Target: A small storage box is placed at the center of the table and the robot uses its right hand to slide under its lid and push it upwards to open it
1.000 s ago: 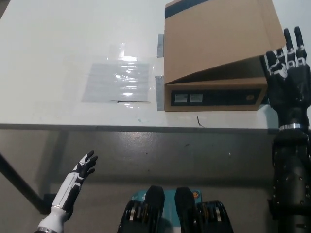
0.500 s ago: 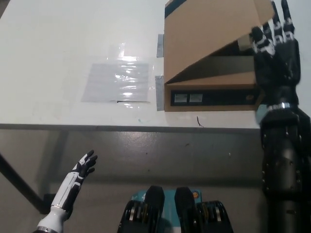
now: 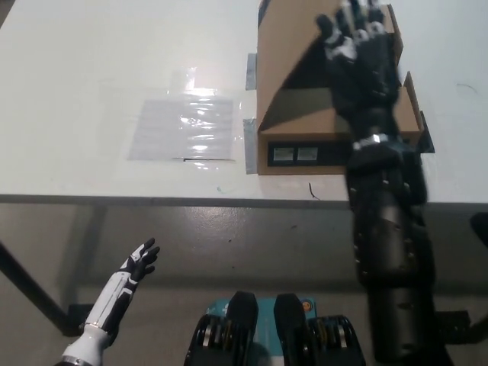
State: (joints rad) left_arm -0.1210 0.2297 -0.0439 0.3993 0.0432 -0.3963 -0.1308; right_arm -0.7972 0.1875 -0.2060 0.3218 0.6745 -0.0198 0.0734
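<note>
A brown cardboard storage box (image 3: 305, 152) stands on the white table (image 3: 91, 69), right of centre. Its lid (image 3: 293, 38) is raised steeply, hinged at the left, with the dark inside showing beneath. My black right hand (image 3: 358, 53) is open, fingers spread and pointing away, pressed up against the underside of the lid over the box opening. The black forearm covers the box's right front. My white left hand (image 3: 137, 263) rests open below the table edge at the lower left.
A clear plastic sheet (image 3: 183, 126) lies flat on the table left of the box. Grey tape strips (image 3: 251, 145) sit at the box's left side. The table's front edge (image 3: 152, 200) crosses the picture, with grey floor below.
My right hand has moved left from beside the box to under the lid, and the lid has swung up much higher.
</note>
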